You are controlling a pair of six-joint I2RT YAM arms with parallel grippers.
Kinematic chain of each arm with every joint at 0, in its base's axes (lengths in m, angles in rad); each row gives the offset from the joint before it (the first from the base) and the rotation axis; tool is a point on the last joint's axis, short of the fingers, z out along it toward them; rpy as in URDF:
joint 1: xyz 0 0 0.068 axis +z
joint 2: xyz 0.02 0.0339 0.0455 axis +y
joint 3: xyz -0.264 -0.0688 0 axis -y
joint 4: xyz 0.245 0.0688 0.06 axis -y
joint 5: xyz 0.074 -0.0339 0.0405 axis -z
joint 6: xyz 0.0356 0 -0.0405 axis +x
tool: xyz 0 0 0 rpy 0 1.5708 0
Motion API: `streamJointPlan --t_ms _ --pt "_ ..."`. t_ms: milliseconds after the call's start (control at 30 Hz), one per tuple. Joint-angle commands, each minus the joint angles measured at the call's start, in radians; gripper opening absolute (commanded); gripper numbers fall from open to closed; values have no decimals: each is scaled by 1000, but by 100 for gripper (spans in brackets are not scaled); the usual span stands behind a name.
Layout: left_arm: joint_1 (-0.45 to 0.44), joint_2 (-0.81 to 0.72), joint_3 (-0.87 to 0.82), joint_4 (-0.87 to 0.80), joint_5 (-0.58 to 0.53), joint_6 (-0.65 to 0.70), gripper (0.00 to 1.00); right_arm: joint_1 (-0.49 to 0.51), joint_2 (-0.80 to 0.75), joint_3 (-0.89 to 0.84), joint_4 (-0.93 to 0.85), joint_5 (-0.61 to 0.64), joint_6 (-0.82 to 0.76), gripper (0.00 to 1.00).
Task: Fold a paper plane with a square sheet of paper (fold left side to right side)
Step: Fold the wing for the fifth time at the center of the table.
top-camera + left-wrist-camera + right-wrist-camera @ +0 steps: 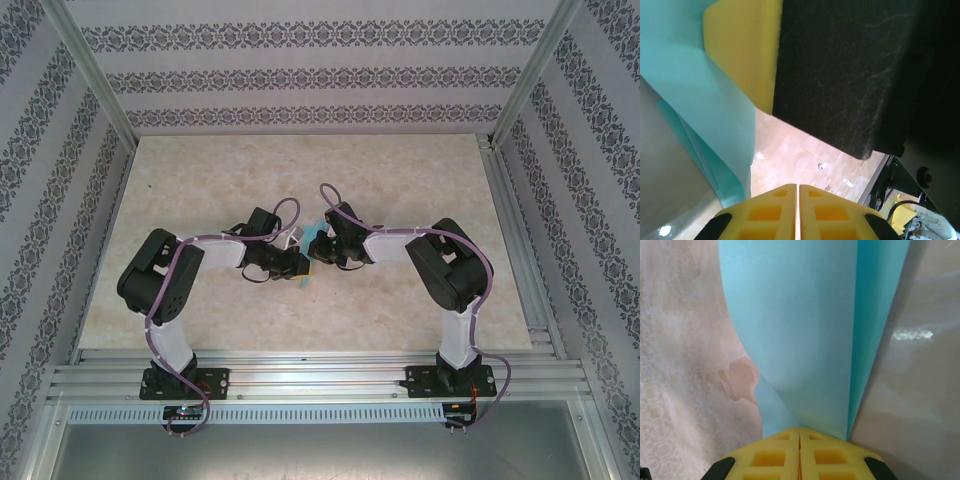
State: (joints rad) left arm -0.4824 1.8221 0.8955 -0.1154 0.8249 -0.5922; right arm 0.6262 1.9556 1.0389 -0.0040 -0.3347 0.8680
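Right wrist view: light-blue paper [805, 340], folded into long overlapping flaps with one soft curl, fans out from the right gripper [799, 432], which is clamped on its narrow end. From above, both arms bend inward, wrists meeting over the middle of the surface [300, 170]. The left gripper [798, 187] is closed, with the paper just beside it, apparently not between its fingers.

We hold our left arm [165, 290] and right arm [455, 280] bent at the elbows, with both forearms reaching inward so that the wrists almost meet. Our left gripper [798, 187] has its yellow fingers pressed flat together. Our right gripper [799, 430], just beside it, pinches the folded paper [805, 340].
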Motion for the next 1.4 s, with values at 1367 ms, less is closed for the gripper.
streamJointPlan --t_ms 1367 --pt "-54 126 -16 -8 -75 77 5 -33 19 -12 -84 15 -39 10"
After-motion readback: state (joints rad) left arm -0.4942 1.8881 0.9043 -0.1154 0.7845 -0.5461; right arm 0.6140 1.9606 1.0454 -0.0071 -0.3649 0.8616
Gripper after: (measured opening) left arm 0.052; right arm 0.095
